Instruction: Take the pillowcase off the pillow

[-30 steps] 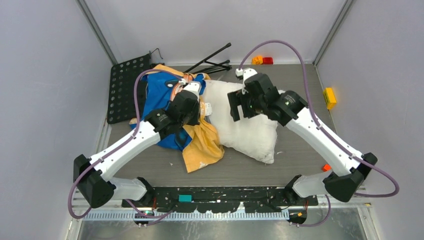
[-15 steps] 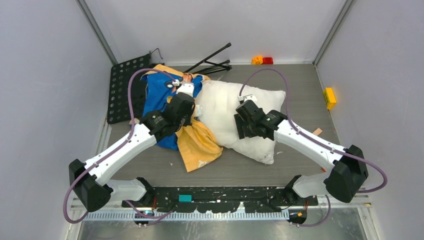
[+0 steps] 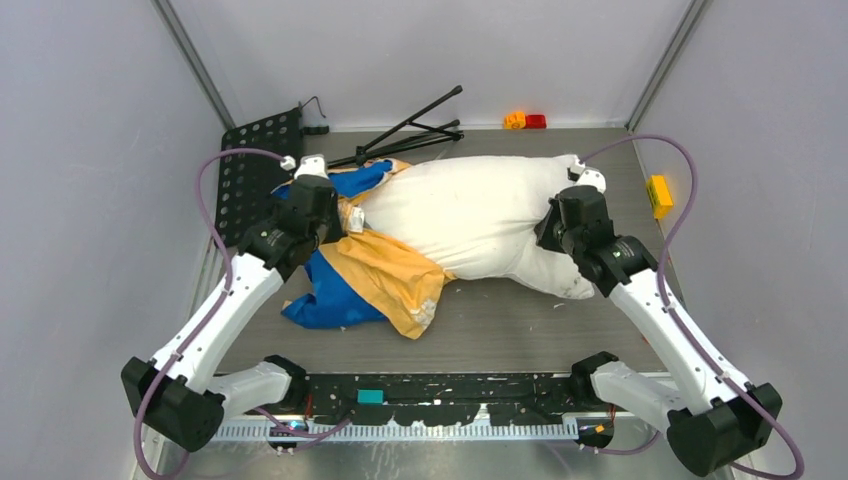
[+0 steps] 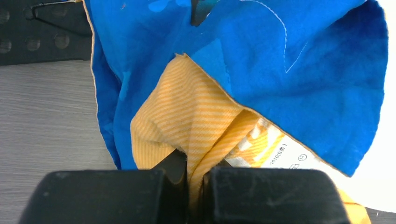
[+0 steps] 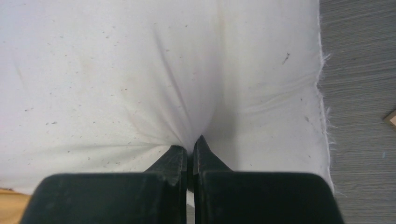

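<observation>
Grey wood-grain table [image 3: 520,320] fills the floor of a booth with plain pale walls on three sides. Across its far half lies the pillow [image 3: 470,210], stretched lengthwise between the two arms. The right gripper [image 5: 190,145] has its jaws pressed together on a pinch of white cloth just inside the pillow's frayed right seam; beyond that seam the right wrist view shows bare tabletop. The left gripper [image 4: 189,163] is clamped on a fold of the pillowcase [image 3: 380,285] – the striped orange-yellow side – with blue fabric draped above it and a printed label beside the fold.

From above, the pillowcase is heaped at the pillow's left end, blue towards the far left corner, orange-yellow spilling towards the near edge; the pillow's near-left corner rests on it. How much of the pillow is inside it cannot be told.

Free room – a broad bare strip runs along the near side, and some to the right, where a yellow block [image 3: 658,195] sits by the wall. At the far side, a folded black tripod [image 3: 410,125] lies close to the pillow's edge, and a perforated black board [image 3: 250,170] sits in the left corner, with the blue cloth just beside it.
</observation>
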`<state>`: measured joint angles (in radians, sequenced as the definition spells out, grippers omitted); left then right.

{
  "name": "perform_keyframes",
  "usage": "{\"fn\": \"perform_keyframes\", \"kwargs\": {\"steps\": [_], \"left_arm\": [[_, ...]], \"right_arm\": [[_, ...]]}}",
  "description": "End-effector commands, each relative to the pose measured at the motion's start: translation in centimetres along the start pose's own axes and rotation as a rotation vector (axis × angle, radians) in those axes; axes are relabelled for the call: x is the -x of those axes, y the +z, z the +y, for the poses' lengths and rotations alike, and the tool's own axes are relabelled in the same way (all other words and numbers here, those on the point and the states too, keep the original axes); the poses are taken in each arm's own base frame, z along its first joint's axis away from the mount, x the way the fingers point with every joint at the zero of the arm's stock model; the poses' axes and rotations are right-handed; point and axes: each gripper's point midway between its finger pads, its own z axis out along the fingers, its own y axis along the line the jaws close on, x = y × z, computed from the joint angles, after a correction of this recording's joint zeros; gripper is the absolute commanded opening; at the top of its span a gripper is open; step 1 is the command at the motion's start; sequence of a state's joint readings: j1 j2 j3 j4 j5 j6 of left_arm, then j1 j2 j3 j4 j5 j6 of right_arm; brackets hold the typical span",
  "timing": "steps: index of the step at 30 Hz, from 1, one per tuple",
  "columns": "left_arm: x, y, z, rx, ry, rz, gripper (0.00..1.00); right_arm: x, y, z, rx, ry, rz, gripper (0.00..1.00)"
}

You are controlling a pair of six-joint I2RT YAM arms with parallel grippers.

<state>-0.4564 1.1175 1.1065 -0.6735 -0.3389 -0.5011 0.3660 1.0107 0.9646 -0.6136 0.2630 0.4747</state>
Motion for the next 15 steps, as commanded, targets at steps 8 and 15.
{"fn": "perform_keyframes", "kwargs": {"steps": [8,15], "left_arm": [[4.6,-1.5,-4.4,-0.193,-0.009,0.023,0.74],[-0.5,-8.6,-11.5,-0.402,0.031,0.138,1.00]], "right_arm": [[3.0,-1.1,3.7,0.173,0.131,-0.034,0.00],[3.9,-1.2,6.5,0.270,0.157,-0.012,0.00]]}}
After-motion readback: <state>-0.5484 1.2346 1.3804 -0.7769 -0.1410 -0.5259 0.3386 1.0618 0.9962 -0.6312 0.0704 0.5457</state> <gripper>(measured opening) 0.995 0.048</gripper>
